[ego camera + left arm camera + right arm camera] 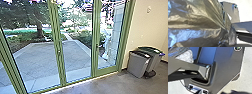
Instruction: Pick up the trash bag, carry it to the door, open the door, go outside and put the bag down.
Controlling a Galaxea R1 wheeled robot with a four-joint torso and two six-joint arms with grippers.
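Facing a green-framed glass door (106,71) from indoors, with the door apparently shut, its handle (97,46) free and a paved yard (37,60) beyond. Judged past the pick-up and near the end of the carry; left to do, opening up, going outside and putting the trash bag (199,23) down. Bunched large and crumpled in the left wrist view, with pleats drawn together beside the robot's dark base plate (230,10); likely hanging from the left gripper, though only a guess. Cannot tell the opening of the left gripper or of the right gripper, nor any sure hold. As for pose, both wrists seemingly kept close in to the body, the right one above the plate and jointed bar (180,67). Outside, behind glass, a person (107,41); indoors, bins (138,63) by the wall.
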